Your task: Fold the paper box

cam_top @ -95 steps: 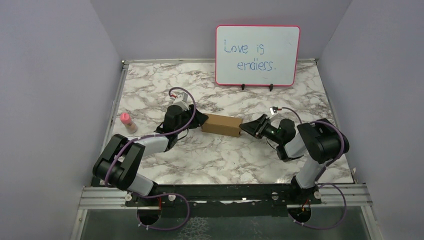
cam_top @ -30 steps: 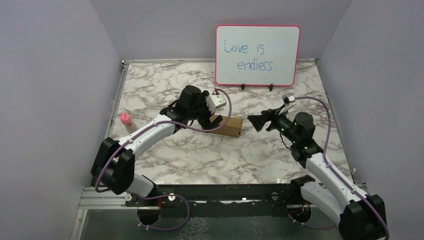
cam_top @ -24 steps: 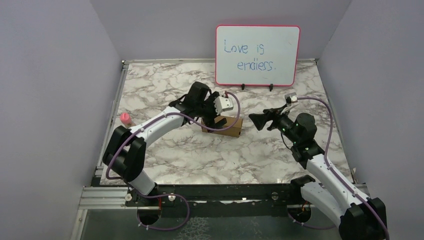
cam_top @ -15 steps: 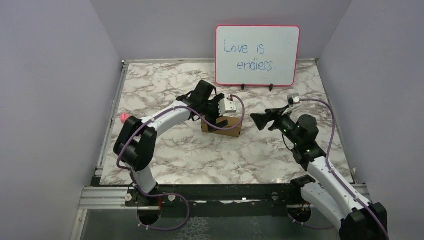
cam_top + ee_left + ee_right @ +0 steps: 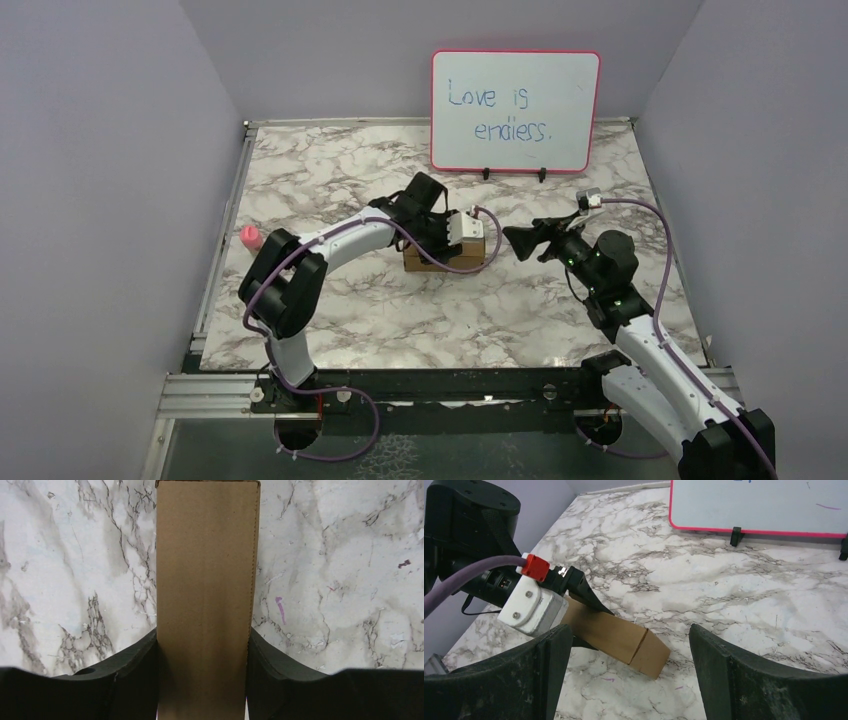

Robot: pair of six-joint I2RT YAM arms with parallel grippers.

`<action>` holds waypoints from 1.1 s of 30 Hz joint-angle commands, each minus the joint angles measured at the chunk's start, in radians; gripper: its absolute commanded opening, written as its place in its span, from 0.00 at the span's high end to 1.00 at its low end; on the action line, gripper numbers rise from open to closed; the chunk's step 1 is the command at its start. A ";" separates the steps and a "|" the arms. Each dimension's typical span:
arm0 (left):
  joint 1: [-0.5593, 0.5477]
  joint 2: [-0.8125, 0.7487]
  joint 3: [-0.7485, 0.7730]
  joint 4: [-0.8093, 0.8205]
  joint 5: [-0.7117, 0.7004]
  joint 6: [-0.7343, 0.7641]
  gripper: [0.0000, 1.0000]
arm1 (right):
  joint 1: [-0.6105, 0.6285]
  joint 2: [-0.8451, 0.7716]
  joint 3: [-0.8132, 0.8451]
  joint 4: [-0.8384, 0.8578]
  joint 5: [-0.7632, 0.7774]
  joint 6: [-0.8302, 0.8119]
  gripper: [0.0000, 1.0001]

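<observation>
The small brown cardboard paper box (image 5: 205, 580) lay near the middle of the grey-veined marble tabletop (image 5: 400, 320). It was already formed into a closed rectangular shape, with its long axis running from 9 to 3 o'clock in the overhead view. It had barely shifted over the last seconds.

What had changed was the left gripper (image 5: 202, 645). A second earlier it hung wide open over the box's 9 o'clock end. It had since reached across the top and narrowed until its black pads (image 5: 145, 652) sat flush against both long sides, so it had hold of the box.

The right gripper (image 5: 518, 243) had drawn back from the box's 3 o'clock end and now hovered just beside it, jaws spread wide and empty.

The folding itself looked nearly done. The squeeze probably served to square the walls or steady the box for a last tuck, though too firm a grip could bow the cardboard.

A pink-framed whiteboard (image 5: 515, 100) stood toward 1 o'clock, well apart.
</observation>
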 commanded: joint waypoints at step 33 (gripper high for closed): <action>-0.212 -0.073 -0.610 1.115 -0.720 0.211 0.42 | 0.004 -0.259 -0.098 0.003 0.244 0.014 0.10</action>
